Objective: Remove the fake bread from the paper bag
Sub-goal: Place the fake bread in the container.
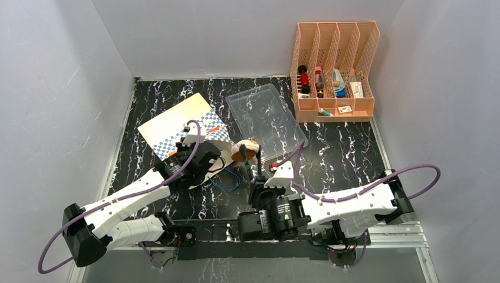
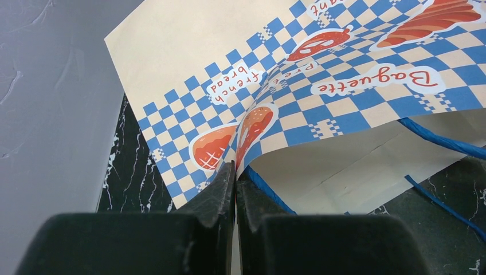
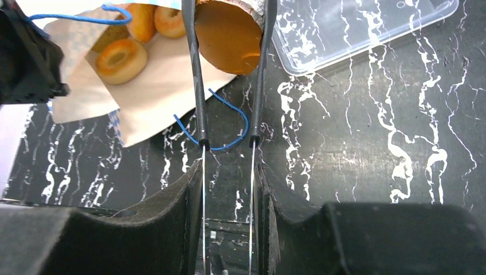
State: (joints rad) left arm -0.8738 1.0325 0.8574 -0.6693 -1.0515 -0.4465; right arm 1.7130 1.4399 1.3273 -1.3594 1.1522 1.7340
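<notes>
Centre of the top view: right gripper (image 1: 248,158) pinches the long bun (image 1: 246,150) between its two thin fingers, just right of the bag (image 1: 177,121) mouth and beside the lower-left corner of the clear tray (image 1: 268,115)

Right wrist view: fingers (image 3: 196,69) clamp the bun's orange-tan sides at top centre of frame. The bun's end sits over the bag's lip; whether it touches the paper, cannot tell. Upper left of that frame, inside the open bag: donut (image 3: 120,59) lying flat, two more pastries (image 3: 141,20) behind it, partly cut by the frame edge. Blue cord (image 3: 220,129) loops on the table (image 3: 372,160) below the bun

Left wrist view, lower centre: left gripper (image 2: 235,172) pressed together on the bag's upper lip at the checkered band. The lip is raised, with the pale inside of the bag showing under it

Top view: bag lies on its side, upper left of the table, mouth toward frame centre. Pink organizer (image 1: 333,71) stands upper right, beyond the tray, well apart from both grippers
</notes>
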